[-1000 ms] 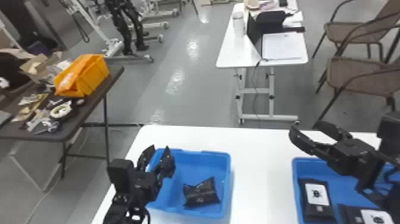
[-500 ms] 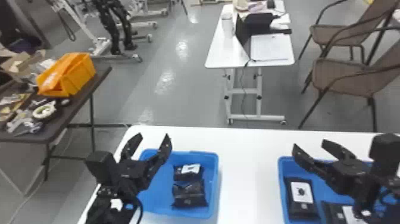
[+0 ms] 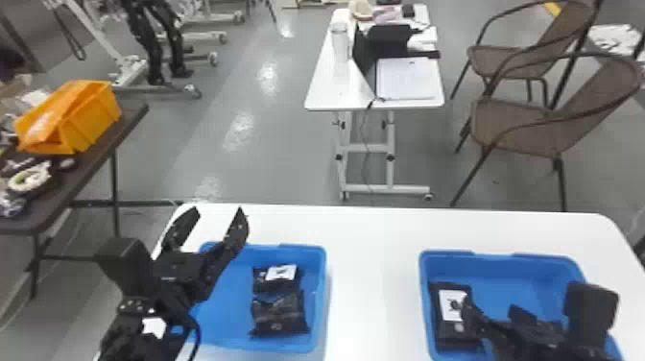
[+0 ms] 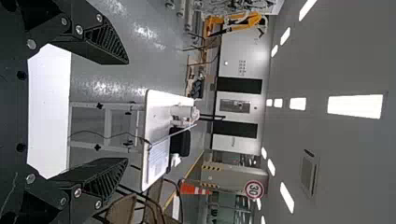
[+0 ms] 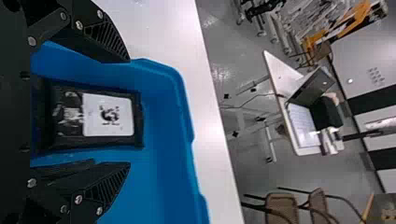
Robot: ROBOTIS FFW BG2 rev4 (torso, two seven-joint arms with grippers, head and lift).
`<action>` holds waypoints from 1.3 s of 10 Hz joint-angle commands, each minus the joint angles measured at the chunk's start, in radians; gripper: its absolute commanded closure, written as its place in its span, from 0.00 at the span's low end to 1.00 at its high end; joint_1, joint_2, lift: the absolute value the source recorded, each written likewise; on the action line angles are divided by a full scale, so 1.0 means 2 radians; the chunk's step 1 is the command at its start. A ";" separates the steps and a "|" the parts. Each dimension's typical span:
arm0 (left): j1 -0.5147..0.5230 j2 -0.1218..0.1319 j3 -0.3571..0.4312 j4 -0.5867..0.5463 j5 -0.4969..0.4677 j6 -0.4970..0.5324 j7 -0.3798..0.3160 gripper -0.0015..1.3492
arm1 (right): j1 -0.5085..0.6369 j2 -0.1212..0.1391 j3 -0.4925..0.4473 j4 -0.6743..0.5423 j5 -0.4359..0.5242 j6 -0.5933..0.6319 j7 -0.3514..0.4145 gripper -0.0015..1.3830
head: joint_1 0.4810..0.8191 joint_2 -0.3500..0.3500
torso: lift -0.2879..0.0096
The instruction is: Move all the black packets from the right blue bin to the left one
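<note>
- Update from the left side: the left gripper (image 3: 217, 210) was down by the left blue bin (image 3: 317, 297) a second ago, and now it's up above it with fingers spread, holding nothing.
- A white-labelled black packet (image 3: 283, 272) has come into view in there, behind the darker packet (image 3: 278, 314). So that's two in the target bin (nice).
- Meanwhile the right gripper (image 5: 128, 112) has dropped lower into the right blue bin (image 3: 518, 283) — its fingers are wide apart, one either side of another labelled packet (image 3: 453, 307), no grip on it yet.
- That packet lies flat by the bin wall nearest the left bin, so I'd guess the next grab is about to happen.
- My worry: with the wall that close, a finger could catch it — I'd line up carefully before squeezing.
</note>
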 commanded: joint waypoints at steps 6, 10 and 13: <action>-0.004 -0.001 0.003 0.000 0.000 0.000 -0.006 0.24 | -0.033 -0.016 0.013 0.017 0.000 0.080 -0.034 0.19 | 0.63 0.73 | 0.97; -0.003 -0.001 0.004 0.001 0.001 -0.005 -0.006 0.24 | -0.082 -0.036 0.050 0.075 0.001 0.095 -0.017 0.19 | 0.63 0.74 | 0.97; -0.004 -0.001 0.004 0.001 0.001 -0.007 -0.006 0.24 | -0.112 -0.038 0.063 0.122 0.000 0.097 -0.005 0.19 | 0.63 0.76 | 0.97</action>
